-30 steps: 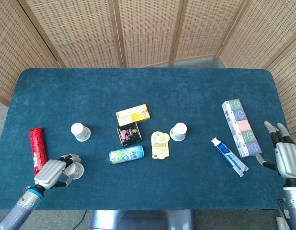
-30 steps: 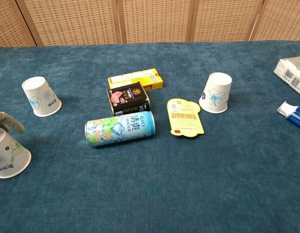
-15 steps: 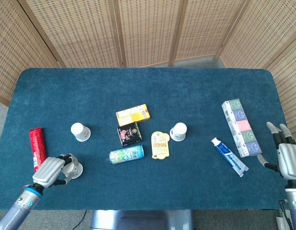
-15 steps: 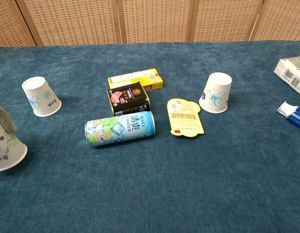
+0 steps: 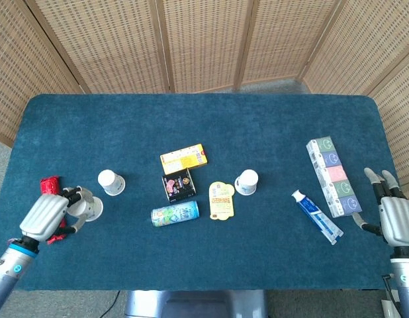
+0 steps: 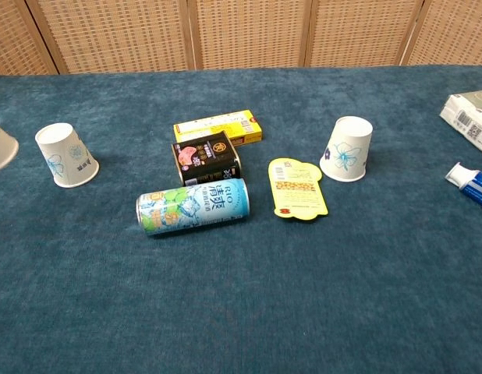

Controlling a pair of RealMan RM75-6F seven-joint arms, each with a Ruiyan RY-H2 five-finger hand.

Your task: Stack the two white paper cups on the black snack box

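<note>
- Right now my left robot hand (image 5: 51,215) grips a white paper cup (image 5: 90,208) at the left end of the desk (image 5: 257,119), fingers wrapped round its side; in the head view the cup looks tipped, its rim turned away from my palm.
- From the chest view only a pale sliver of that held cup shows at the left edge.
- Beneath my left robot hand lies a red packet (image 5: 51,187), mostly covered by it.
- Just beside the held cup, toward the centre, a second white cup (image 5: 110,181) stands upside down on the blue cloth.
- A third white cup (image 5: 247,181), with a blue flower print, stands upside down right of centre.
- Between those two standing cups lies the black snack box (image 5: 178,184), flat, nothing on it.
- Touching its far edge is a yellow box (image 5: 184,158); near its front lies a drink can (image 5: 175,213) on its side; a yellow card (image 5: 222,199) lies between the black box and the flower cup.
- My right robot hand (image 5: 393,211) hangs at the right edge, holding nothing, fingers spread.
- Near it lie a toothpaste tube (image 5: 316,215) and a long multicoloured pack (image 5: 333,175).
</note>
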